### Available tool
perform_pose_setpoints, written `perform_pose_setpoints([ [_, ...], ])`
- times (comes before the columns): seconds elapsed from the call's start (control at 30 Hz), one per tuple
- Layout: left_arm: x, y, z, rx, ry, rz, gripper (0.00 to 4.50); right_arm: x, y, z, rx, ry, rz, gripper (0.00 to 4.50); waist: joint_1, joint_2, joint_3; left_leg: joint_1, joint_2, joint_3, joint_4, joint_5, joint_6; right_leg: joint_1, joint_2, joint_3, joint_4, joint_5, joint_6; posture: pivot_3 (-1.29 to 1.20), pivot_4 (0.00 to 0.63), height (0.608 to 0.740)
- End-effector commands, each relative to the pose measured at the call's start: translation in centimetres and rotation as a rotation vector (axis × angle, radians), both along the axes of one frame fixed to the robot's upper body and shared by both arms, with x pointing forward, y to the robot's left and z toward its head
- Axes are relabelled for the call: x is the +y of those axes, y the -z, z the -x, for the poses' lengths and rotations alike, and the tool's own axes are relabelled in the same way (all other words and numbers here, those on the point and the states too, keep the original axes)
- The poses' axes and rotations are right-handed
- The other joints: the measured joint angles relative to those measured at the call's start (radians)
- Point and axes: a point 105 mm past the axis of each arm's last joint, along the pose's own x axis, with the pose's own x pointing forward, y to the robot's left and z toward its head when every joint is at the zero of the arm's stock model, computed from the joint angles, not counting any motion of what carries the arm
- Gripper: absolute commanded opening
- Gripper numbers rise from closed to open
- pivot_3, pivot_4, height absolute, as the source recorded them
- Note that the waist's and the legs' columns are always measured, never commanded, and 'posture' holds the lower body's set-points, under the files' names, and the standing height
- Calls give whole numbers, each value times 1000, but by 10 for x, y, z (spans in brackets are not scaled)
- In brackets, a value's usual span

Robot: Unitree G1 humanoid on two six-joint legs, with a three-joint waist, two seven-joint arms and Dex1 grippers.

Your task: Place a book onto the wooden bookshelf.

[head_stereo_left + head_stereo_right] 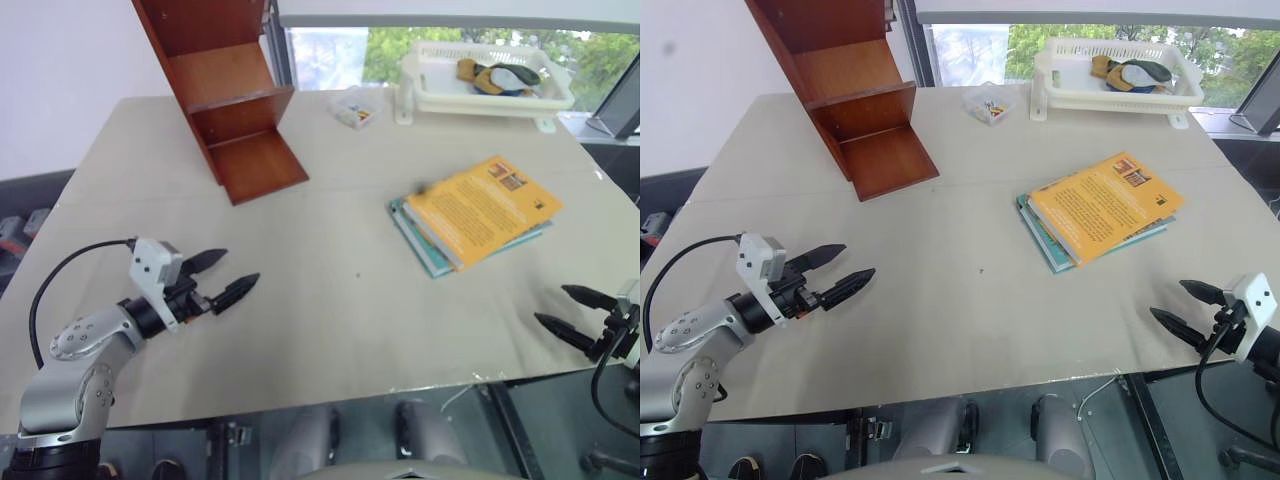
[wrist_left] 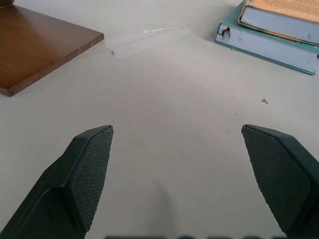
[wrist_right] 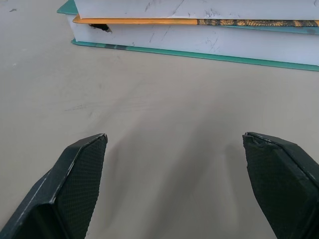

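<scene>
**Orange book on the stack, both grippers spread above the tabletop**

A thin orange-yellow paperback book [image 1: 488, 207] is seen on top of a small stack, over a teal-covered book [image 1: 425, 245], on the right half of the pale beige tabletop [image 1: 330, 320]. The stack lies flat and is turned at an angle to the table edges. Small pictures are printed at the end of the orange cover that points toward the far right corner.

The reddish-brown polished wooden bookshelf [image 1: 225, 90] is placed at the far left part of the tabletop, with its tall side panel rising out of the picture and its flat boards facing the middle of the table. The book and the shelf are well apart.

A white plastic basket [image 1: 485, 80] with some items inside is found at the far edge, toward the right corner. A small clear box [image 1: 353, 110] with small coloured things is located just beside it, between the basket and the shelf.

The left gripper [image 1: 222, 277] is held above the near left part of the tabletop, its two black fingers spread apart and nothing between them. The right gripper [image 1: 1182, 308] is held near the near right corner, its fingers also spread wide and empty. In the right wrist view the edges of the stacked books are seen ahead of the fingers [image 3: 75, 184], not touched by them.
</scene>
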Motion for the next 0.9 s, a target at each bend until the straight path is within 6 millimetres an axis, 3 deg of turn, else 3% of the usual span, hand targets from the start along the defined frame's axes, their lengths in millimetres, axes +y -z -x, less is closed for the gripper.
perform_pose_setpoints([
  [0.03, -1, -16, -1, -57, -1, -3, 4445, 0, -12, -3, -68, -9, 6, 4453, 0, 0, 0, 0, 0, 0, 0, 0, 0, 0, 0, 0, 0, 0, 0, 0, 150, 740],
  [0.73, -1, -24, -9, -87, -19, -3, 4445, -1, -17, 0, -102, -4, -14, 4453, 0, 0, 0, 0, 0, 0, 0, 0, 0, 0, 0, 0, 0, 0, 0, 0, 150, 740],
  [0.9, -2, -29, -9, -103, -5, 13, 4445, -11, -15, -7, -110, 51, 39, 4453, 0, 0, 0, 1, 0, 1, 0, 0, 0, 0, 0, 1, 0, 0, 0, 0, 150, 740],
])
